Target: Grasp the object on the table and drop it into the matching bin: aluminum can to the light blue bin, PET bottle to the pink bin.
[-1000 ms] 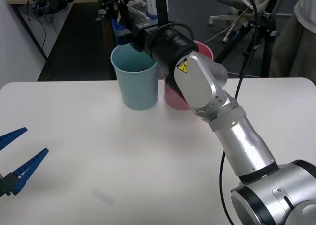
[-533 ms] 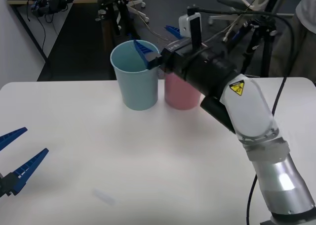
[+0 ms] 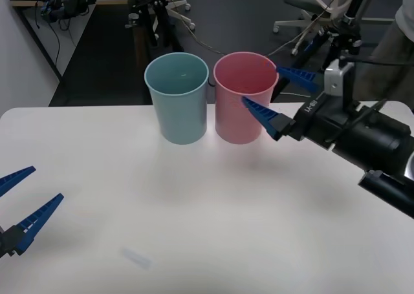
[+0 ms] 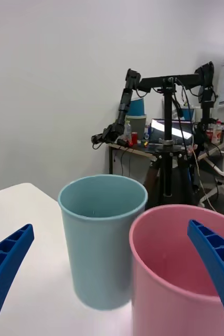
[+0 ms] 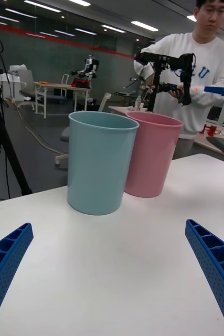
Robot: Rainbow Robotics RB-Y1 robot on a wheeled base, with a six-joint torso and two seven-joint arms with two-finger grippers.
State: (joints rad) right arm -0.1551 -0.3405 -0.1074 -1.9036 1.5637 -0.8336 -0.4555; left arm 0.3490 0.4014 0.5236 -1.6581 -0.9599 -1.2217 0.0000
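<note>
The light blue bin and the pink bin stand side by side, touching, at the far middle of the white table. My right gripper hovers open at the pink bin's right side, level with its rim, with nothing between its fingers. From the right wrist I see the light blue bin and the pink bin close ahead between my open fingers. My left gripper rests open and empty at the table's near left. The aluminum can and the PET bottle are out of view.
In the left wrist view, the light blue bin and pink bin stand beyond bare tabletop. A tripod and an office chair stand beyond the far right edge.
My right arm has swung from over the light blue bin back to the right, its open gripper now beside the pink bin. The left arm has not moved.
</note>
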